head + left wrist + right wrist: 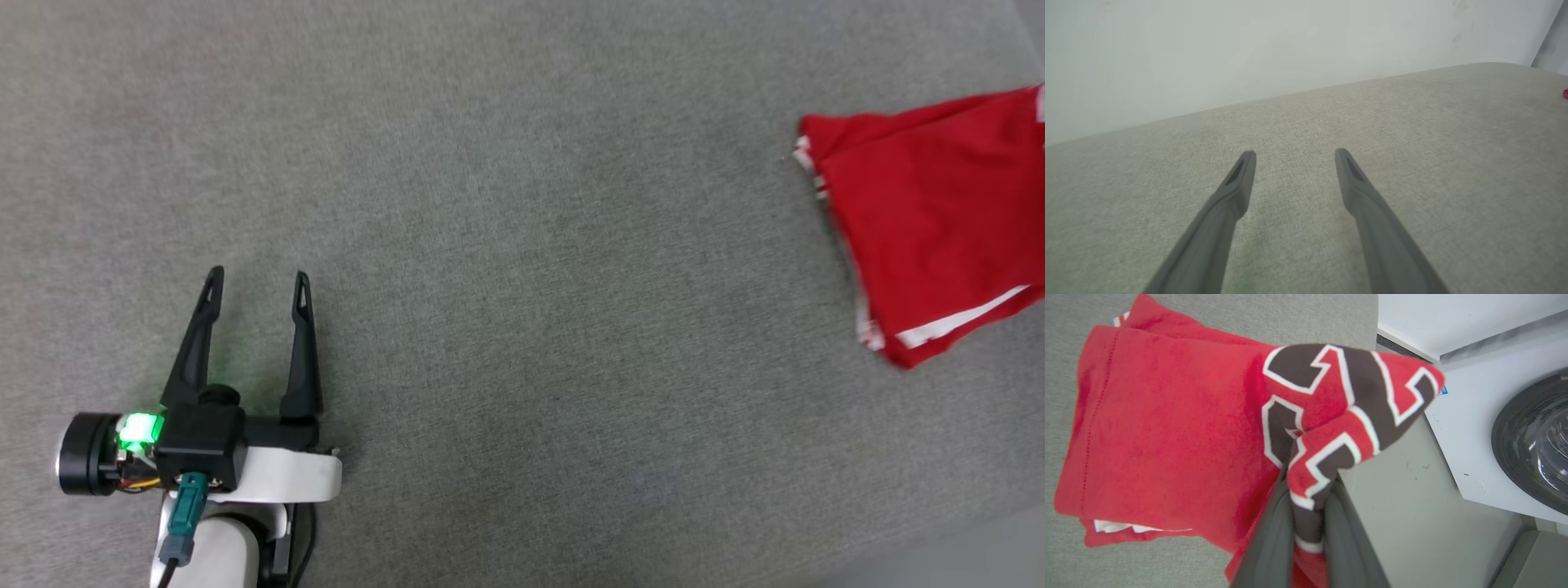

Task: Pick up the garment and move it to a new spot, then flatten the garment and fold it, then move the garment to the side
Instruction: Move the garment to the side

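Note:
The folded red garment [939,229] lies on the grey fabric surface at the far right of the head view, white trim showing at its edges. In the right wrist view the garment [1167,424] is a red fold, with the black-and-white number print bunched and lifted at one edge. My right gripper [1310,498] is shut on that printed edge, cloth pinched between its two dark fingers. My left gripper [260,282] rests at the lower left of the head view, open and holding nothing, far from the garment. Over bare fabric in its own wrist view, the left gripper [1295,157] stands open.
The grey surface [522,245] stretches wide between my left gripper and the garment. Its edge runs close to the garment in the right wrist view, with a white machine [1474,428] with a round dark door beyond it. A pale wall [1249,49] backs the surface.

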